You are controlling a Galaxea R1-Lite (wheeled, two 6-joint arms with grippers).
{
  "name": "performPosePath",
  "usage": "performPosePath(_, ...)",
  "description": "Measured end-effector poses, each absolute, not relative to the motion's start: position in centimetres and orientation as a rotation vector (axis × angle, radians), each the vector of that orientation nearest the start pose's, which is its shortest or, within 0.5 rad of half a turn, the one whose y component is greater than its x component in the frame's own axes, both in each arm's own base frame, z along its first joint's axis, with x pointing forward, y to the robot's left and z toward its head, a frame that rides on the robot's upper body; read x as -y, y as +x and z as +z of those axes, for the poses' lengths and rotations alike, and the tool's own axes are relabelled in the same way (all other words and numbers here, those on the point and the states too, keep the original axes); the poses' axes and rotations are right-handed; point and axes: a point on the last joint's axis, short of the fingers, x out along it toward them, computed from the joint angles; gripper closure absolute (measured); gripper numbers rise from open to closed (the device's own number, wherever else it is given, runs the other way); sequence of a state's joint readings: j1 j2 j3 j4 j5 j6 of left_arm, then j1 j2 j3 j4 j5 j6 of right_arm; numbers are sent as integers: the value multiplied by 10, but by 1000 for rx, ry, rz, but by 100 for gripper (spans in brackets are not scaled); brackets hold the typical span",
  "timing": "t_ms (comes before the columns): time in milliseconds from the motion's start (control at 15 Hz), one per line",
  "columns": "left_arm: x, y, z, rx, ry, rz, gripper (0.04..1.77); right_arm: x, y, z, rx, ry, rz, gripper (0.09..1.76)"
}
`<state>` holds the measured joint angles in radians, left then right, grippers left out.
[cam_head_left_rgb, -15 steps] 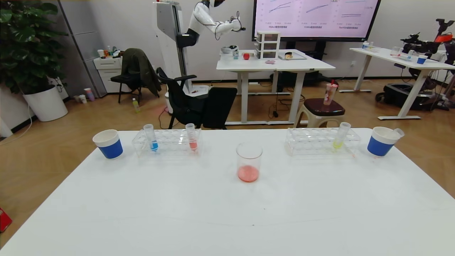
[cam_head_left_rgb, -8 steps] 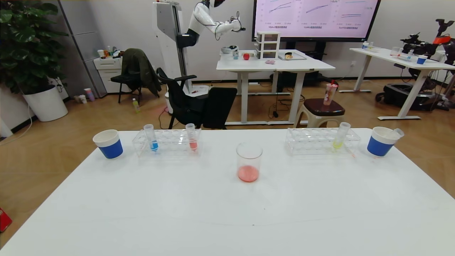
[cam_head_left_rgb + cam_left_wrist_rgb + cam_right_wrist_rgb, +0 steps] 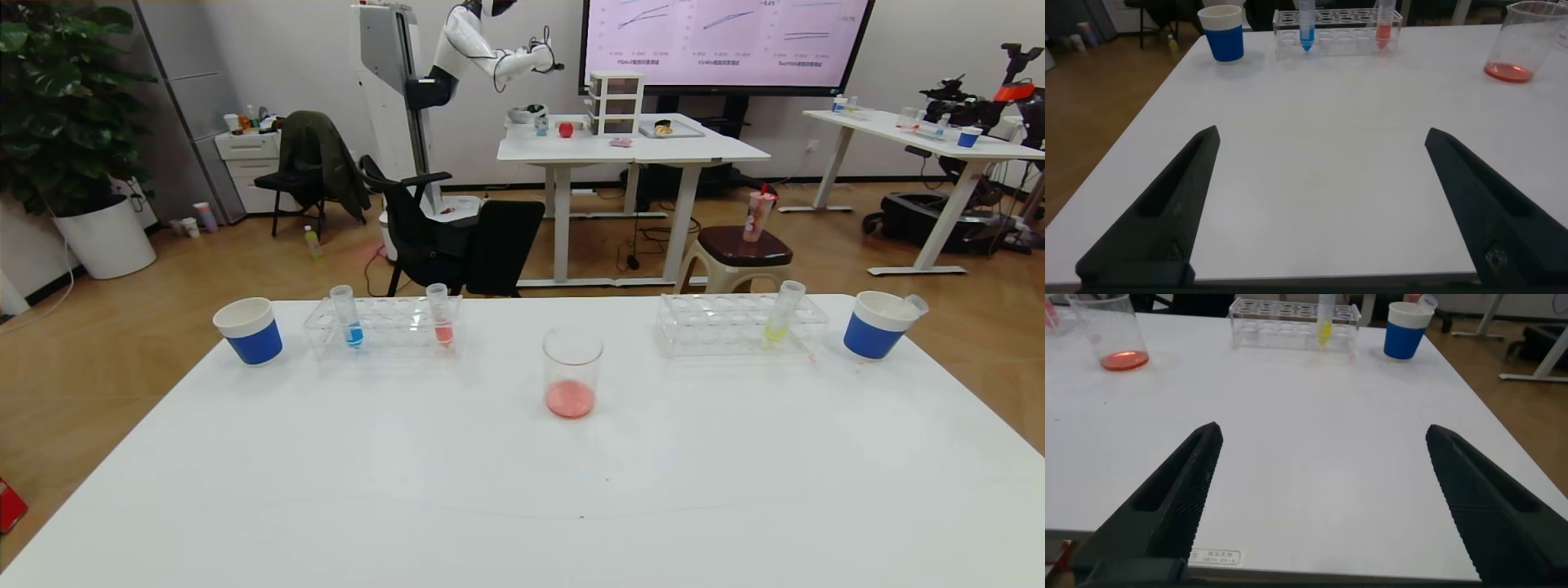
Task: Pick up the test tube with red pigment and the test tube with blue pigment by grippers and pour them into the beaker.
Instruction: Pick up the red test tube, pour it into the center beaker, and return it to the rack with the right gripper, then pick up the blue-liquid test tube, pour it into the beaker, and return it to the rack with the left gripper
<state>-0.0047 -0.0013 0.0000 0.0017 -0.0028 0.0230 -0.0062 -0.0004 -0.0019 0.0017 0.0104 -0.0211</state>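
Observation:
The test tube with blue pigment (image 3: 349, 318) stands in the left clear rack (image 3: 392, 328); it also shows in the left wrist view (image 3: 1306, 28). A twin tube with salmon-red liquid (image 3: 441, 320) stands in the same rack. The beaker (image 3: 572, 371) stands mid-table with a little red liquid at its bottom. A clear, empty-looking tube (image 3: 916, 306) leans in the right paper cup (image 3: 873, 331). My left gripper (image 3: 1321, 132) and right gripper (image 3: 1323, 428) are open and empty, low over the table's near edge, out of the head view.
A blue-banded paper cup (image 3: 249, 331) stands left of the left rack. The right clear rack (image 3: 718, 327) holds a tube with yellow-green liquid (image 3: 782, 320). The white table (image 3: 522, 490) ends close behind the racks. Chairs, desks and another robot stand beyond.

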Motion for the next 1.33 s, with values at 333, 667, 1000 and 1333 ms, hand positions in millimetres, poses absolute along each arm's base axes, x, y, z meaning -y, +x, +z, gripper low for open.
performPosePath(333, 0, -23, 75, 0, 23, -8, 6, 0, -23, 76, 2, 4, 2, 11)
performPosePath(667, 0, -23, 75, 0, 23, -7, 6, 0, -23, 76, 2, 5, 2, 11)
performPosePath(1000, 0, -23, 75, 0, 21, -8, 6, 0, -23, 76, 2, 5, 3, 11)
performPosePath(1333, 0, -23, 75, 0, 21, -7, 6, 0, -23, 76, 2, 6, 3, 11)
